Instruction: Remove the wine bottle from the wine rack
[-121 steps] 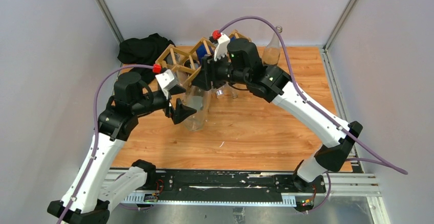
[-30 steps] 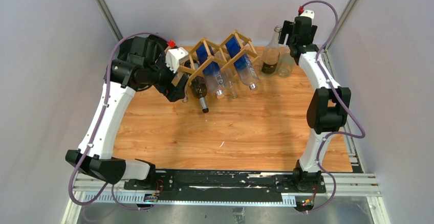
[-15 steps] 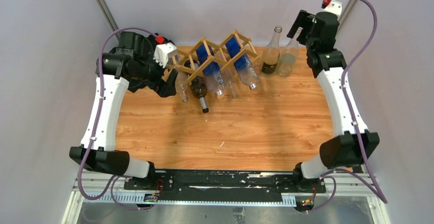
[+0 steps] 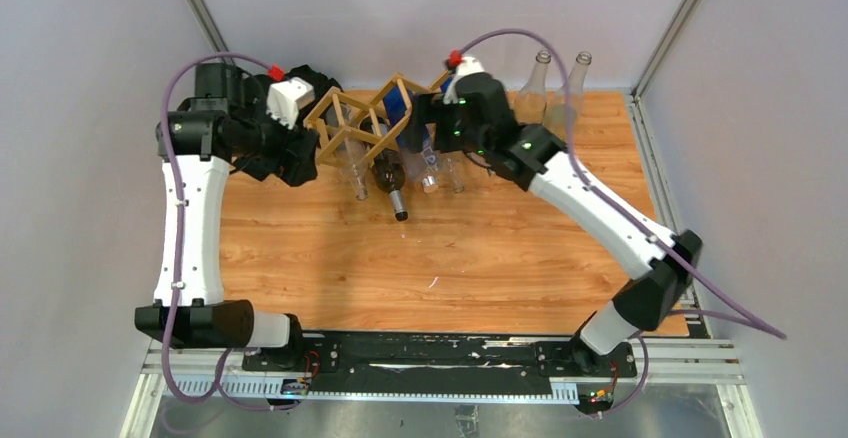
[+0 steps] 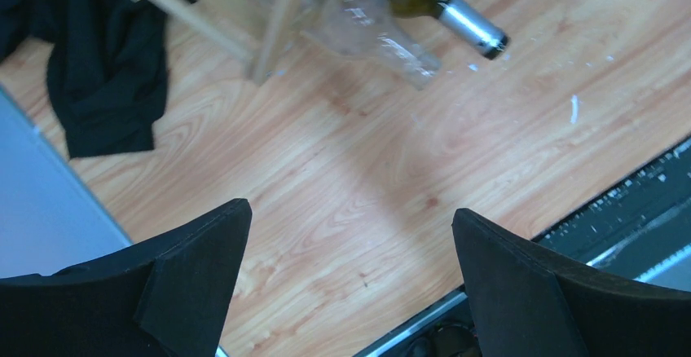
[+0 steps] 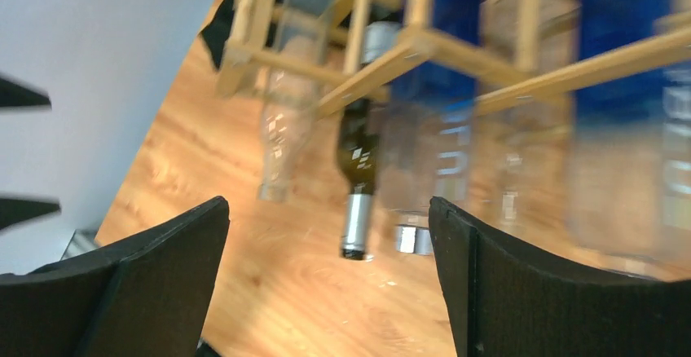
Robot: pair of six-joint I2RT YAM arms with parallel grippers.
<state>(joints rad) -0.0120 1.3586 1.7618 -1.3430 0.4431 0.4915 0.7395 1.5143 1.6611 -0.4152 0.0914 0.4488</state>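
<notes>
The light-wood lattice wine rack [image 4: 352, 123] stands at the back of the table with several bottles lying in its cells. The dark wine bottle [image 4: 390, 180] rests in a lower cell, its silver-capped neck pointing toward the front. In the right wrist view the wine bottle [image 6: 358, 169] hangs under the wine rack [image 6: 424, 43] between a plain clear bottle and a blue-labelled one. My right gripper [image 4: 418, 128] hovers over the rack's right half, open and empty [image 6: 326, 210]. My left gripper [image 4: 298, 170] is left of the rack, open and empty [image 5: 350, 218], with the wine bottle [image 5: 452, 6] ahead of it.
Two clear bottles [image 4: 541, 88] [image 4: 575, 86] stand upright at the back right. A black cloth [image 5: 106, 72] lies behind the rack's left end. The wooden table [image 4: 450, 268] ends at a black rail [image 4: 430, 353] in front; grey walls enclose the sides.
My right arm has swung from the back right corner, by the standing bottles, to above the rack. My left gripper has drawn back leftward, away from the rack.
</notes>
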